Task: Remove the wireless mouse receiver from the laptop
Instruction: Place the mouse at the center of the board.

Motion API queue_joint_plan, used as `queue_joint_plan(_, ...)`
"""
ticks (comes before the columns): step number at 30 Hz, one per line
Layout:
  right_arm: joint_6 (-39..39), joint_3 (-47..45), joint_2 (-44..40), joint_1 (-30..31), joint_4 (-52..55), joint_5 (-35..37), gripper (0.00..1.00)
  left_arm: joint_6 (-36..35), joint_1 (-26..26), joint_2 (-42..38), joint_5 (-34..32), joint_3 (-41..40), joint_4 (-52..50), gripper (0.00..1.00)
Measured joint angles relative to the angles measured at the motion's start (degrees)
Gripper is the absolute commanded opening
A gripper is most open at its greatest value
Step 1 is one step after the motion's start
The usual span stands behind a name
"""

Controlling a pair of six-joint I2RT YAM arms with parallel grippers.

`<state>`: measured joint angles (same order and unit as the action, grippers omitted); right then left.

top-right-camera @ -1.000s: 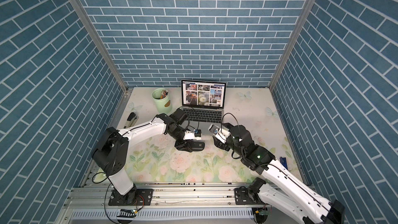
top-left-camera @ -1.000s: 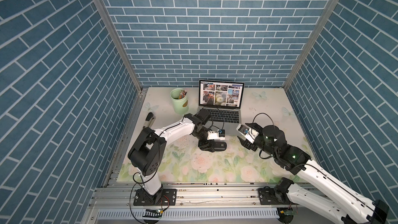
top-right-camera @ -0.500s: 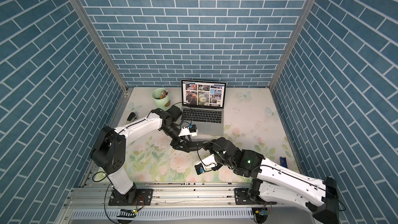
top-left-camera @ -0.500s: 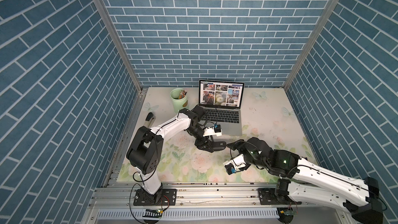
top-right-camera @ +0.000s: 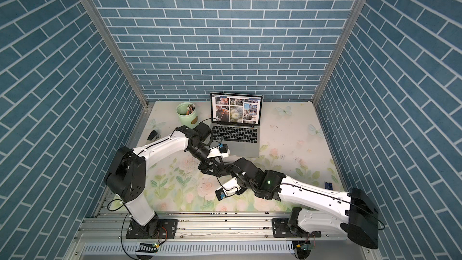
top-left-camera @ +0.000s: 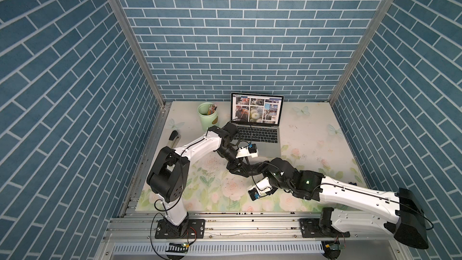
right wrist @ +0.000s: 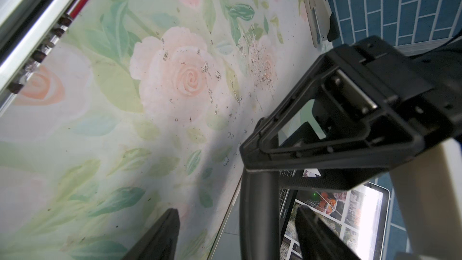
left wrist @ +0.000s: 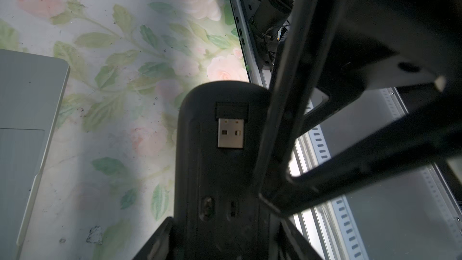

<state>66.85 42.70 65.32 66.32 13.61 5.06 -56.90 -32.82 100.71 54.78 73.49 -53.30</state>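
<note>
The left gripper (left wrist: 225, 223) is clamped on the black mouse (left wrist: 212, 171), one finger on each long side, and presents its underside to the left wrist camera. The wireless mouse receiver (left wrist: 230, 126) is out of the laptop (top-left-camera: 268, 147). It lies in the recess on the mouse underside, black cap toward the rounded end of the mouse and bare silver plug toward the gripper. In both top views the mouse is held over the floral table (top-left-camera: 312, 133), just near of the laptop's near left corner; the receiver is too small to make out there. The right gripper (right wrist: 237, 211) reaches in from the right and meets the left gripper at that spot. Its jaws are spread: the right wrist view shows a dark rounded bar, apparently the mouse edge-on, between the fingers (right wrist: 162, 233) with a gap on either side. In the left wrist view one right finger crosses the flank of the mouse; contact cannot be confirmed. The laptop stands open at the far centre, its screen showing a photo collage. A green cup (top-left-camera: 208, 118) of pencils stands just left of it. A stapler (top-left-camera: 173, 137) lies at the left edge.
</note>
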Motion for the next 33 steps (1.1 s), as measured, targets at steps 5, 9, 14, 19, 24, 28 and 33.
queue_joint_plan(5,-0.8,0.1,3.3,0.0,-2.9,2.8,0.55,-0.1,0.0,0.0,0.3,0.0,0.0,0.61)
queue_joint_plan(9,-1.2,0.8,5.4,0.0,-4.8,5.5,0.41,-0.1,0.0,0.0,0.3,-0.2,0.1,0.61)
queue_joint_plan(14,0.1,1.2,6.1,0.4,-6.0,7.5,0.08,0.6,0.3,0.0,0.8,-0.2,-0.4,0.61)
queue_joint_plan(19,0.7,1.3,6.1,0.7,-6.1,7.9,0.00,0.6,0.3,0.0,0.8,-0.3,-0.6,0.70)
queue_joint_plan(24,-1.7,1.3,6.2,0.5,-6.3,8.7,0.00,0.4,0.1,0.0,0.8,-0.3,0.0,1.00)
queue_joint_plan(28,-4.1,1.3,6.5,0.5,-6.0,8.6,0.00,0.3,0.2,0.0,-0.2,-0.3,0.5,1.00)
queue_joint_plan(33,-9.4,1.2,7.1,-0.2,-3.7,8.2,0.00,2.4,2.8,-2.3,-2.1,-0.7,5.1,1.00)
